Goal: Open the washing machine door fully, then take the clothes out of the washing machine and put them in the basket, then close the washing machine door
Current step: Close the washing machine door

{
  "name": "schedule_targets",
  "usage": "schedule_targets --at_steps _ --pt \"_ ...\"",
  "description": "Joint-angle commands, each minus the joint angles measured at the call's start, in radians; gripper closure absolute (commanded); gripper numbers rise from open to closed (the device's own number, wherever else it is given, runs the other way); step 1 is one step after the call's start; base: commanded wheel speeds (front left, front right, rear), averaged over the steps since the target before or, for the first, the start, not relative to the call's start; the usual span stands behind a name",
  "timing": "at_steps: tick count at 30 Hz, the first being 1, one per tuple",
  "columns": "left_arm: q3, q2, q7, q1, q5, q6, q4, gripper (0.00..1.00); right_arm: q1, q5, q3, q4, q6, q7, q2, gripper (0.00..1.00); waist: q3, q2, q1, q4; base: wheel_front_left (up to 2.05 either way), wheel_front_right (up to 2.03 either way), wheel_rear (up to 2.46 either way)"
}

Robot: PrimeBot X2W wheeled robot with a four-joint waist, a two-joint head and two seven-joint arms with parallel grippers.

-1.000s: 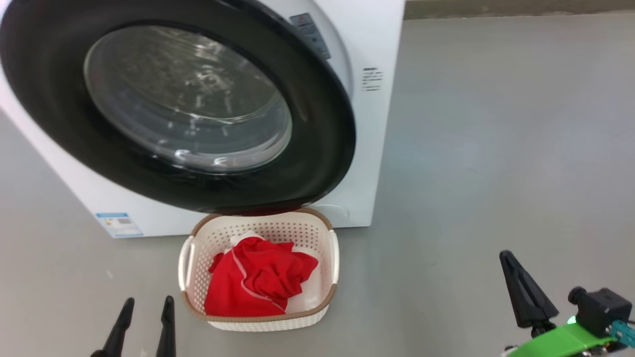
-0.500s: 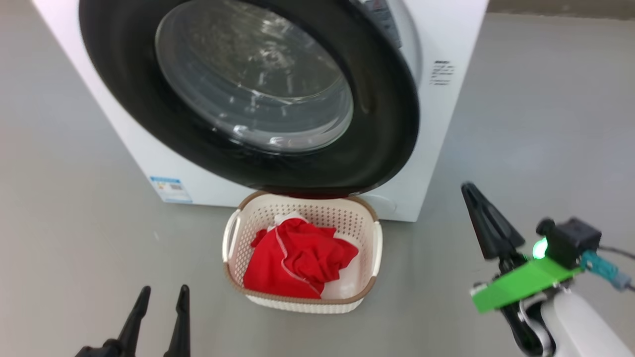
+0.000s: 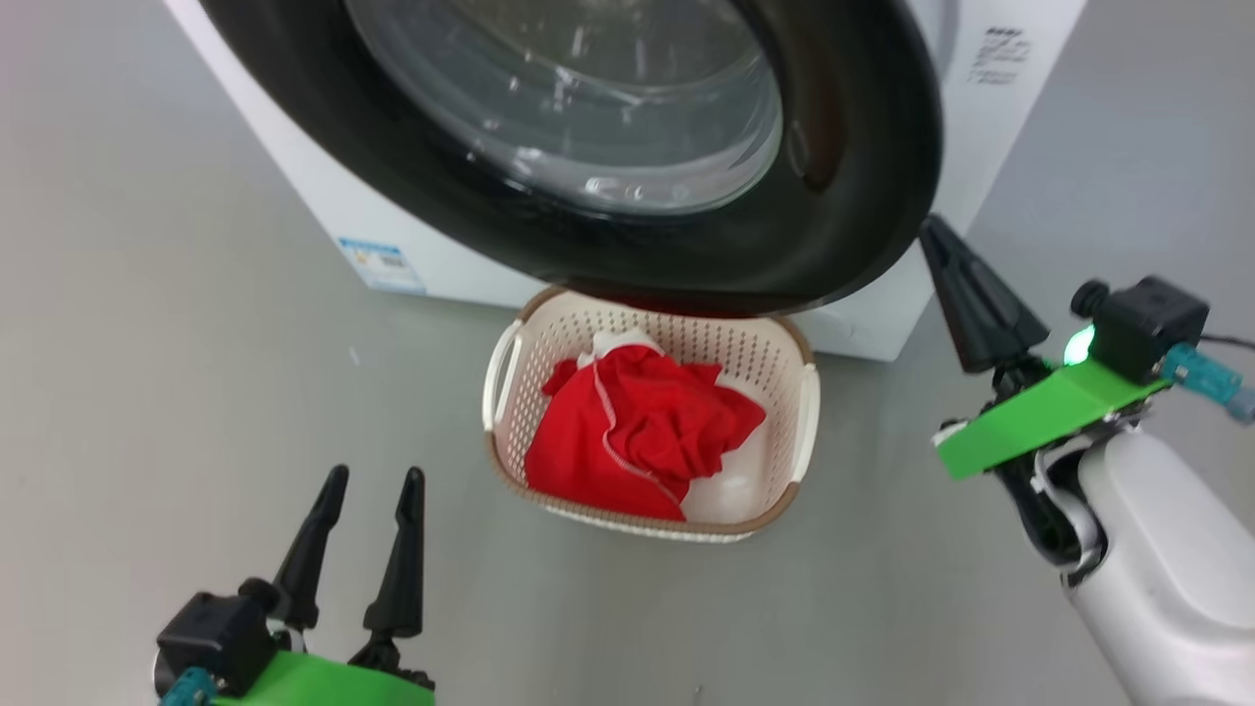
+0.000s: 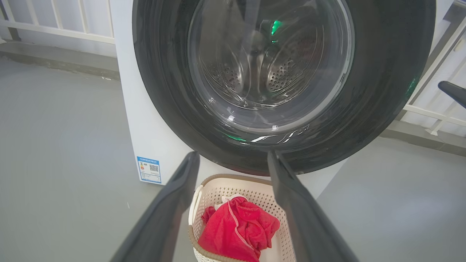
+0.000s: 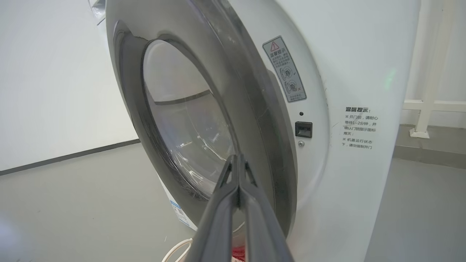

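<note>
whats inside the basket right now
The basket holds bunched red clothes with thin white trim and a white bit at the far end. Anything beneath them, including most of the basket floor, is covered.

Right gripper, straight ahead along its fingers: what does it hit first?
Probably the washing machine door, its grey rim by the free edge: the shut right gripper points right at it. Depth unclear.

view: left wrist | door: large round washing machine door (image 4: 271, 122) with glossy black rim and clear glass; perforated steel drum (image 4: 280, 72) visible through it | basket: small cream perforated plastic basket (image 4: 233, 190) on grey floor (image 4: 54, 163) below door rim; crumpled bright red clothes (image 4: 236, 233) with white trim inside | left gripper (image 4: 233, 154): dark fingers spread wide, empty
</note>
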Motion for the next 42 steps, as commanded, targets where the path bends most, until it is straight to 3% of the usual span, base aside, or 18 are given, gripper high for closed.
schedule_targets --at_steps 1,14,28,42 --pt "0.029 0.007 -0.012 -0.027 -0.006 -0.004 -0.024 0.0 -0.023 0.011 0.015 -0.019 0.006 -0.006 -0.004 1.0 0.052 -0.0001 0.0 0.037 0.0 0.0 0.0" --pt "-0.011 0.007 -0.012 -0.072 -0.036 0.006 -0.04 0.0 -0.127 0.03 -0.011 0.0 0.006 -0.006 -0.043 1.0 0.131 -0.0001 0.0 0.076 0.0 0.0 0.0" --pt "-0.055 0.007 -0.012 -0.127 -0.066 0.025 -0.063 0.0 -0.267 0.032 -0.108 -0.02 0.006 -0.006 -0.065 1.0 0.238 -0.0001 0.0 0.104 0.0 0.0 0.0" --pt "-0.064 0.007 -0.012 -0.142 -0.067 0.032 -0.058 0.0 -0.3 0.019 -0.134 -0.035 0.006 -0.006 -0.05 1.0 0.244 -0.0001 0.0 0.106 0.0 0.0 0.0"
